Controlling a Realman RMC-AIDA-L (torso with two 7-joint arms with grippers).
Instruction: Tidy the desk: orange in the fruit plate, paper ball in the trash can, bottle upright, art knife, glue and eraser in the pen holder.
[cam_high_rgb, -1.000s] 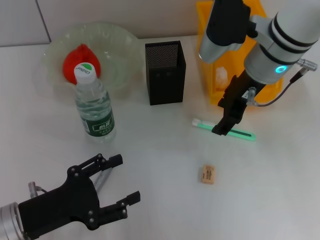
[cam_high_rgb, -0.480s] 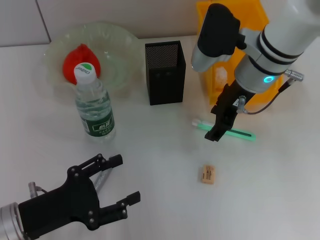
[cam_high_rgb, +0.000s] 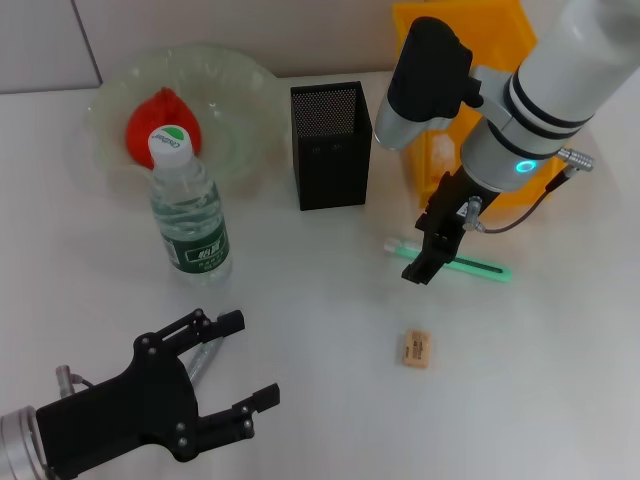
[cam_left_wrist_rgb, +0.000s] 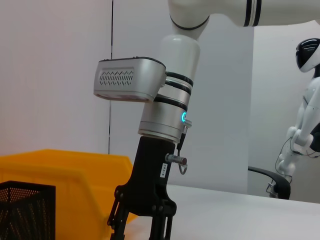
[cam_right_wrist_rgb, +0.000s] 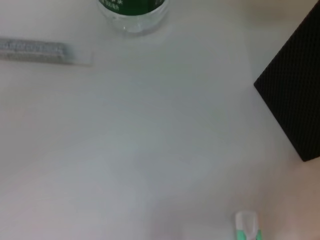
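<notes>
The orange lies in the glass fruit plate. The bottle stands upright in front of the plate. The black mesh pen holder stands mid-table. A green stick-shaped item with a white end lies right of the holder; that end also shows in the right wrist view. My right gripper hangs just over that end. The eraser lies nearer. My left gripper is open, low at the front left, over a grey stick.
The yellow trash can stands at the back right, behind my right arm. The right wrist view shows the grey stick, the bottle's base and a corner of the pen holder.
My right gripper has moved left and a little nearer along the green item, toward its white end. The left arm has not moved.
</notes>
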